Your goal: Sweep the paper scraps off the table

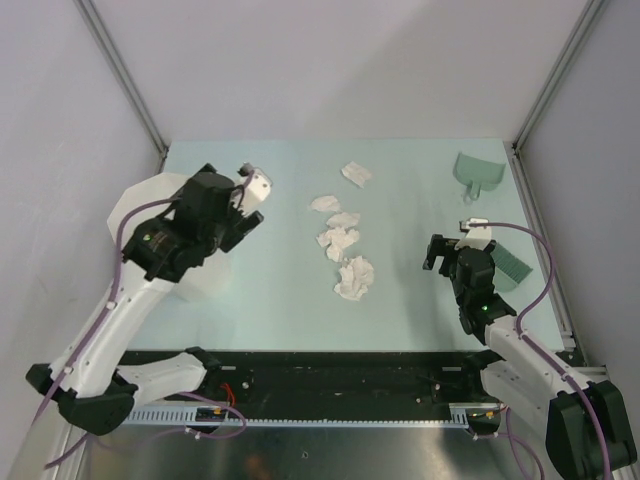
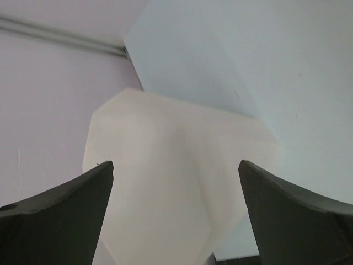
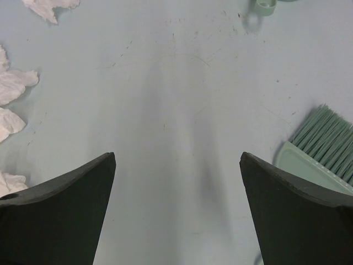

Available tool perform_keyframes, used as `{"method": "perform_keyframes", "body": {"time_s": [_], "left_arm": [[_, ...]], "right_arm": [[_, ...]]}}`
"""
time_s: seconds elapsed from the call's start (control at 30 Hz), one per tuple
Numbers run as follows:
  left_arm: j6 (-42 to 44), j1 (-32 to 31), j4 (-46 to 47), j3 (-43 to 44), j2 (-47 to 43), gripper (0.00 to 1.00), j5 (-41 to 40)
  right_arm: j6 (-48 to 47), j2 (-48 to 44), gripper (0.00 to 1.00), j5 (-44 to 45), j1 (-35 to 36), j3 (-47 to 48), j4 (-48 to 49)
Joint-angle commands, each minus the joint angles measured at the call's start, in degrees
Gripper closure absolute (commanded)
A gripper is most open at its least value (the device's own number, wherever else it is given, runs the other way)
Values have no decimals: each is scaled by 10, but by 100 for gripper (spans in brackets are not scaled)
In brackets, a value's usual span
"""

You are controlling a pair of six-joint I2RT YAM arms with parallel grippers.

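Several crumpled white paper scraps (image 1: 354,277) lie in a loose line on the pale green table (image 1: 275,290), from its middle to the far scrap (image 1: 356,173). My right gripper (image 1: 450,256) is open and empty, low over bare table right of the scraps. In the right wrist view its gripper (image 3: 177,160) frames bare table (image 3: 182,83), with scraps (image 3: 14,85) at the left edge. My left gripper (image 1: 205,235) is open and empty above the white bin (image 1: 140,200). In the left wrist view its gripper (image 2: 176,164) hangs over the bin (image 2: 165,132).
A green dustpan (image 1: 478,172) lies at the far right; its handle end (image 3: 265,5) shows in the right wrist view. A green brush (image 1: 512,268) lies just right of my right gripper, bristles (image 3: 325,141) in view. Grey walls and frame rails (image 1: 125,75) edge the table.
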Motion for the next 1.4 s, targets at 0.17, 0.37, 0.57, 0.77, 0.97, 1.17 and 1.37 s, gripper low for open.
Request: {"method": "perform_keyframes", "body": {"time_s": [0.17, 0.37, 0.57, 0.77, 0.97, 1.17, 1.37], "left_arm": [[-34, 68, -110, 40, -43, 4, 126], [-3, 179, -104, 33, -21, 8, 255], [11, 242, -88, 27, 32, 20, 356], [11, 242, -83, 25, 50, 68, 387], [16, 242, -82, 61, 70, 100, 422], [34, 242, -79, 170, 166, 100, 452], [39, 249, -80, 333, 321, 100, 430]], "right_arm": [[4, 2, 0, 14, -2, 22, 17], [3, 5, 0, 12, -2, 23, 18], [3, 7, 0, 13, 0, 24, 18], [3, 10, 0, 13, -1, 26, 18], [3, 20, 1, 14, -1, 30, 16], [1, 30, 1, 11, -1, 35, 14], [3, 26, 1, 11, 0, 36, 11]]}}
